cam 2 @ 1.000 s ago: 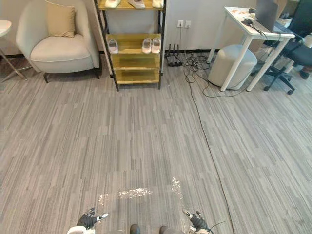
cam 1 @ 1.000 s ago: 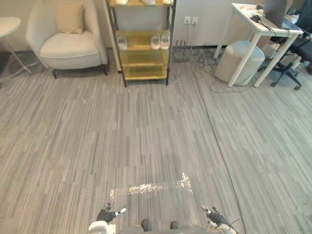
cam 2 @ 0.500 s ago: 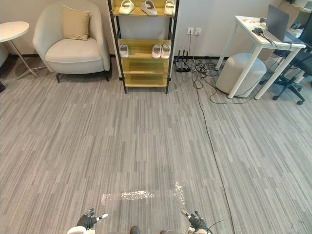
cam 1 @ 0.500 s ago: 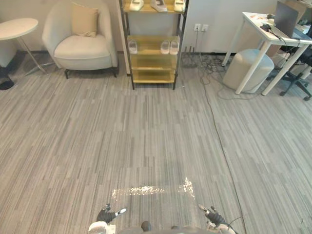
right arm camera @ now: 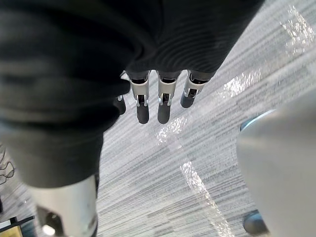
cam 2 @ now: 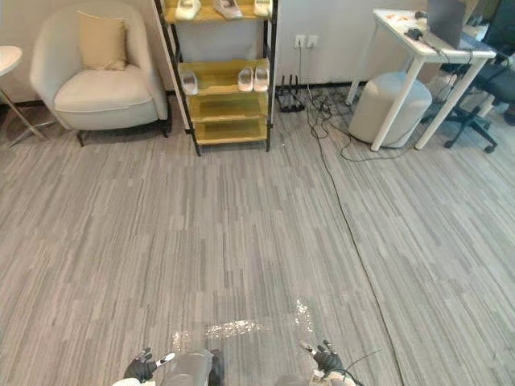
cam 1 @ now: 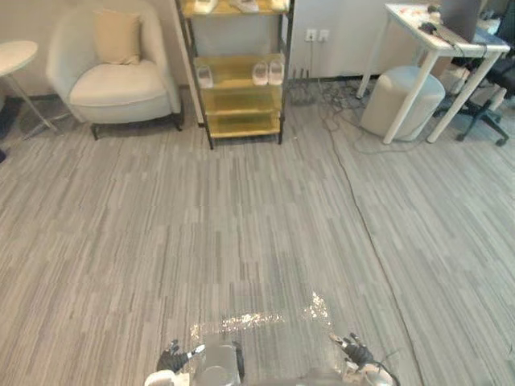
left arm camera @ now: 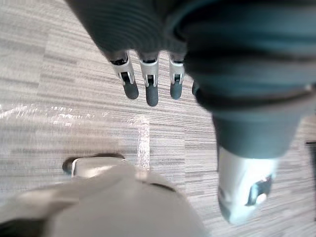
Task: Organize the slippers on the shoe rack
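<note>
Hanging low over the floor, the left hand and right hand keep straight, empty fingers; the slippers sit on the shoe rack, far ahead of both.

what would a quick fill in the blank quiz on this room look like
1. The shoe rack stands beside a pale ___ holding a cushion.
2. Left of the pair of slippers, on the same shelf, lies ___ more slipper.
3. The left hand and right hand, fingers straight, hold ___.
Missing: armchair; one; nothing.
</note>
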### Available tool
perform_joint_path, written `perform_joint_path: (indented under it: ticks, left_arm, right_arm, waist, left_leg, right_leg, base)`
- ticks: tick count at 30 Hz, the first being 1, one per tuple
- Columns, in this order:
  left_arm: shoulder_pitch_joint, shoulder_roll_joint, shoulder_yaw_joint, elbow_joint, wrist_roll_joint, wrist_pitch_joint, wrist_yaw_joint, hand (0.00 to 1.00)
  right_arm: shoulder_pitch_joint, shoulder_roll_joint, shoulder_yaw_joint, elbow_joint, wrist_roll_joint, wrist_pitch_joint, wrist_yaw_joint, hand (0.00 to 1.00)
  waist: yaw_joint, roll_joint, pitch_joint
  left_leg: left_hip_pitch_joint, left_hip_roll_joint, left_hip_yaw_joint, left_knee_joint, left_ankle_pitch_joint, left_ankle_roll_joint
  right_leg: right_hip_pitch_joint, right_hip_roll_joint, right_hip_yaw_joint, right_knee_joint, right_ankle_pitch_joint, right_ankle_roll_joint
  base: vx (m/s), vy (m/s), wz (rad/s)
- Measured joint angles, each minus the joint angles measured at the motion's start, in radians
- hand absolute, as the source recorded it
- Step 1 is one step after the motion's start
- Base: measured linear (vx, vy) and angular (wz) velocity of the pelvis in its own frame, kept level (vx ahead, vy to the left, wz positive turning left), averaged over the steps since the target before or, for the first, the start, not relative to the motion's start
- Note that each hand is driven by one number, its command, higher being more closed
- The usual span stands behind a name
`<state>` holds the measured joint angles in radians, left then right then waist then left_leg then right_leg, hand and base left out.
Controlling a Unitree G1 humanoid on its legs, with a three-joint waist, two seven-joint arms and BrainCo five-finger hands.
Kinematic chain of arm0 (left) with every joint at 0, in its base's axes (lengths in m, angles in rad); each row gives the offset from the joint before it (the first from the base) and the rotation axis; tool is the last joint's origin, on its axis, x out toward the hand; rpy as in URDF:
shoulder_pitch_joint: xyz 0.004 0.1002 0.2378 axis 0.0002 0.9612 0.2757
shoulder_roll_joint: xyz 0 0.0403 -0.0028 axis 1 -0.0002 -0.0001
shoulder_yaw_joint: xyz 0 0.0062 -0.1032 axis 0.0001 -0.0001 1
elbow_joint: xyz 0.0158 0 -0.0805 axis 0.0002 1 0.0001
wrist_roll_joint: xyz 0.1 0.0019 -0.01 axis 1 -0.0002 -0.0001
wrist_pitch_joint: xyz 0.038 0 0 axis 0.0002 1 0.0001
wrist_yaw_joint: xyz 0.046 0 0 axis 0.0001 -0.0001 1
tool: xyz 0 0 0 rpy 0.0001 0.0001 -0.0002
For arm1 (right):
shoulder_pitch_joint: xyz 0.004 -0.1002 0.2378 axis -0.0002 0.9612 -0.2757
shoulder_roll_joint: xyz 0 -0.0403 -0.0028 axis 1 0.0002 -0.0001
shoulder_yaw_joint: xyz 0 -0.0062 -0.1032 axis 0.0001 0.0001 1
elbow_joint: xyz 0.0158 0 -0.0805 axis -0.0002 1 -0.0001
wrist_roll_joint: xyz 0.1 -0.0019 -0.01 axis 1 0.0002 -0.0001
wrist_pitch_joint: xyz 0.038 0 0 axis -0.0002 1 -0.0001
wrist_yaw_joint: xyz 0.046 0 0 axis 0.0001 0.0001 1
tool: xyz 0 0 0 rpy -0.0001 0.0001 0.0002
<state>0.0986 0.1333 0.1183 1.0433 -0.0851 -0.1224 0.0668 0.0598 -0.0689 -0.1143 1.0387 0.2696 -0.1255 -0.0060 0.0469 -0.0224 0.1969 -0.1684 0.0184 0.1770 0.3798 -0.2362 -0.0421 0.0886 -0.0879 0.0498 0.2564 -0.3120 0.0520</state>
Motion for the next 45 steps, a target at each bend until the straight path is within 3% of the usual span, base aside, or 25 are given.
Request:
perform_joint_path:
  ticks: [2,5,6,7,9,10,12,14,16,17,18,22,23,24,28,30,31,34,35,36,39,41,43,44,45]
  left_arm:
    - [0.003,-0.005,0.009,0.002,-0.007,0.001,0.001,0.00]
    - [0.007,-0.007,0.020,0.008,-0.005,0.003,0.004,0.00]
    - [0.010,0.003,0.009,0.007,-0.004,0.004,0.009,0.00]
    - [0.009,0.008,0.004,0.007,-0.004,0.004,0.010,0.00]
    - [-0.001,0.015,-0.009,0.008,-0.002,0.011,0.014,0.00]
    - [-0.011,0.013,-0.021,0.008,-0.002,0.013,0.016,0.00]
    - [-0.034,0.006,-0.040,0.006,-0.004,0.014,0.016,0.00]
    - [-0.059,-0.009,-0.048,0.006,-0.005,0.013,0.016,0.00]
    - [-0.081,-0.027,-0.068,0.003,-0.005,0.013,0.016,0.00]
    - [-0.082,-0.037,-0.069,0.002,-0.005,0.012,0.016,0.00]
    - [-0.099,-0.073,-0.069,0.012,-0.005,0.014,0.016,0.00]
    - [-0.129,-0.115,-0.025,0.003,-0.003,0.001,0.011,0.00]
    - [-0.129,-0.134,-0.001,0.003,-0.002,0.003,0.012,0.00]
    - [-0.116,-0.159,0.045,-0.025,-0.002,0.003,0.012,0.00]
    - [-0.104,-0.170,0.060,-0.102,-0.004,0.000,0.010,0.00]
    - [-0.100,-0.171,0.058,-0.111,-0.006,-0.003,0.010,0.00]
    - [-0.099,-0.171,0.058,-0.118,-0.006,-0.004,0.010,0.00]
    - [-0.097,-0.171,0.050,-0.120,-0.007,-0.005,0.010,0.00]
    - [-0.097,-0.165,0.038,-0.119,-0.010,-0.012,0.010,0.00]
    - [-0.098,-0.151,0.032,-0.108,-0.016,-0.020,0.010,0.00]
    - [-0.099,-0.109,0.029,-0.094,-0.016,-0.018,0.008,0.00]
    - [-0.098,-0.106,0.036,-0.087,-0.016,-0.018,0.009,0.00]
    - [-0.091,-0.088,0.026,-0.067,-0.016,-0.016,0.009,0.00]
    - [-0.091,-0.074,0.006,-0.048,-0.015,-0.008,0.009,0.00]
    - [-0.093,-0.063,-0.024,-0.029,-0.015,0.005,0.009,0.00]
  right_arm:
    - [0.004,0.003,-0.001,0.000,-0.031,0.005,-0.003,0.00]
    - [0.003,0.003,0.000,-0.007,-0.036,0.004,0.001,0.00]
    - [0.003,0.008,0.001,-0.013,-0.036,0.004,0.006,0.00]
    - [0.004,0.010,0.000,-0.020,-0.036,0.004,0.006,0.00]
    - [0.008,0.012,0.000,-0.045,-0.035,0.000,0.008,0.00]
    - [0.004,0.003,0.001,-0.044,-0.035,-0.002,0.008,0.00]
    - [-0.015,-0.010,0.009,-0.046,-0.036,-0.002,0.010,0.00]
    - [-0.026,-0.009,0.012,-0.067,-0.035,-0.004,0.013,0.00]
    - [-0.030,-0.012,0.020,-0.080,-0.036,-0.004,0.013,0.00]
    - [-0.024,-0.013,0.023,-0.077,-0.035,-0.002,0.015,0.00]
    - [-0.045,-0.028,0.013,-0.071,-0.037,-0.001,0.012,0.00]
    - [-0.066,-0.029,-0.007,-0.071,-0.036,-0.001,0.008,0.00]
    - [-0.053,-0.028,-0.002,-0.089,-0.036,0.000,0.008,0.00]
    - [-0.016,-0.014,0.011,-0.129,-0.036,-0.001,0.007,0.00]
    - [-0.006,-0.008,0.021,-0.129,-0.036,0.000,0.003,0.00]
    - [0.001,-0.006,0.020,-0.121,-0.035,0.001,0.002,0.00]
    - [-0.007,-0.002,0.017,-0.121,-0.035,0.002,-0.001,0.00]
    - [-0.001,0.000,0.007,-0.115,-0.035,0.004,-0.004,0.00]
    - [-0.001,-0.007,0.006,-0.094,-0.036,0.004,-0.005,0.00]
    - [-0.009,-0.004,0.011,-0.065,-0.036,0.009,-0.007,0.00]
    - [-0.005,0.032,0.018,-0.063,-0.039,0.016,-0.005,0.00]
    - [-0.003,0.031,0.018,-0.063,-0.066,0.016,-0.003,0.00]
    - [-0.001,0.033,0.019,-0.077,-0.075,0.015,0.007,0.00]
    - [-0.001,0.031,0.018,-0.079,-0.076,0.014,0.008,0.00]
    - [0.002,0.021,0.019,-0.078,-0.076,0.014,0.008,0.00]
  waist:
    - [0.004,-0.003,-0.003]
    - [0.014,-0.012,-0.005]
    - [0.005,-0.027,-0.004]
    - [0.001,-0.030,-0.001]
    - [-0.017,-0.029,0.005]
    - [-0.023,-0.024,0.012]
    - [-0.037,-0.006,0.022]
    - [-0.053,-0.001,0.027]
    - [-0.065,-0.011,0.032]
    - [-0.072,-0.025,0.034]
    - [-0.074,0.015,0.047]
    - [-0.094,0.048,0.067]
    - [-0.102,0.054,0.071]
    - [-0.093,0.064,0.076]
    - [-0.047,0.063,0.084]
    - [-0.038,0.058,0.076]
    - [-0.031,0.057,0.076]
    - [-0.018,0.058,0.072]
    - [0.005,0.061,0.070]
    - [0.017,0.045,0.059]
    - [0.008,-0.014,0.035]
    - [0.021,-0.018,0.029]
    - [0.016,-0.028,0.026]
    - [0.006,-0.032,0.024]
    - [-0.008,-0.030,0.025]
  left_leg:
    - [-0.001,-0.028,0.015,0.023,-0.035,0.029]
    - [0.083,-0.047,0.058,-0.008,-0.060,0.063]
    - [0.145,-0.060,0.060,-0.031,-0.072,0.078]
    - [0.170,-0.063,0.056,-0.042,-0.079,0.084]
    - [0.262,-0.065,0.020,-0.079,-0.093,0.092]
    - [0.326,-0.058,0.001,-0.123,-0.094,0.093]
    - [0.433,-0.014,-0.007,-0.187,-0.094,0.093]
    - [0.460,0.020,-0.027,-0.191,-0.094,0.093]
    - [0.492,0.033,-0.056,-0.196,-0.094,0.092]
    - [0.523,0.024,-0.087,-0.200,-0.098,0.085]
    - [0.535,0.061,-0.119,-0.193,-0.087,0.073]
    - [0.501,0.083,-0.229,-0.055,0.085,-0.034]
    - [0.448,0.090,-0.240,0.085,0.139,-0.044]
    - [0.302,0.127,-0.231,0.413,0.308,-0.115]
    - [0.067,0.227,-0.072,0.704,0.128,-0.071]
    - [-0.022,0.222,-0.008,0.606,0.046,-0.044]
    - [-0.056,0.171,0.027,0.360,0.013,-0.027]
    - [-0.052,0.080,-0.007,-0.031,0.079,-0.032]
    - [-0.032,0.056,-0.031,-0.129,0.224,-0.030]
    - [-0.012,0.030,-0.034,-0.155,0.303,0.018]
    - [-0.027,-0.011,-0.017,-0.079,0.215,0.067]
    - [0.015,-0.013,0.011,-0.049,0.133,0.073]
    - [0.096,-0.037,0.029,-0.059,0.066,0.070]
    - [0.136,-0.051,0.029,-0.066,0.044,0.074]
    - [0.204,-0.058,0.028,-0.080,0.021,0.074]
  right_leg:
    - [-0.004,-0.025,0.034,0.020,-0.014,0.022]
    - [-0.097,-0.035,0.084,0.302,-0.016,0.062]
    - [-0.186,-0.036,0.095,0.534,0.052,0.157]
    - [-0.217,-0.037,0.092,0.620,0.083,0.174]
    - [-0.311,-0.043,0.019,0.834,0.064,0.125]
    - [-0.341,-0.050,-0.046,0.861,0.033,0.068]
    - [-0.413,-0.036,-0.182,0.742,-0.019,-0.021]
    - [-0.485,0.008,-0.201,0.541,0.000,-0.043]
    - [-0.512,0.057,-0.155,0.180,0.174,-0.042]
    - [-0.483,0.056,-0.120,0.049,0.402,-0.047]
    - [-0.473,0.092,-0.139,0.068,0.413,-0.078]
    - [-0.430,0.092,-0.172,0.173,0.247,-0.104]
    - [-0.383,0.092,-0.196,0.163,0.217,-0.107]
    - [-0.268,0.101,-0.205,0.091,0.187,-0.119]
    - [-0.073,0.124,-0.211,-0.026,0.145,-0.141]
    - [0.013,0.114,-0.203,-0.083,0.135,-0.129]
    - [0.065,0.086,-0.187,-0.102,0.118,-0.100]
    - [0.117,0.061,-0.162,-0.134,0.093,-0.069]
    - [0.138,0.061,-0.125,-0.151,0.080,-0.050]
    - [0.154,0.047,-0.084,-0.162,0.071,-0.034]
    - [0.150,-0.014,-0.044,-0.129,0.075,-0.020]
    - [0.107,-0.019,0.011,0.039,0.060,0.005]
    - [-0.053,-0.042,0.030,0.434,0.079,0.127]
    - [-0.110,-0.054,0.026,0.588,0.082,0.144]
    - [-0.169,-0.058,-0.005,0.706,0.065,0.118]
  base:
    - [0.37,0.166,-0.19]
    - [0.42,0.196,-0.29]
    - [0.43,0.144,-0.16]
    - [0.46,0.072,0.06]
    - [0.43,0.008,0.22]
    - [0.49,-0.026,0.19]
    - [0.57,-0.077,0.27]
    - [0.53,-0.154,0.35]
    - [0.52,-0.229,0.39]
    - [0.59,-0.267,0.21]
    - [0.77,-0.319,0.33]
    - [0.47,-0.195,0.28]
    - [0.53,-0.229,0.68]
    - [0.35,-0.148,0.53]
    - [0.33,-0.077,0.10]
    - [0.48,0.001,-0.18]
    - [0.41,0.060,-0.23]
    - [0.39,0.140,-0.32]
    - [0.53,0.198,-0.69]
    - [0.66,0.214,-0.56]
    - [0.45,0.158,0.02]
    - [0.45,0.206,-0.35]
    - [0.41,0.216,-0.42]
    - [0.48,0.189,-0.09]
    - [0.42,0.111,0.05]
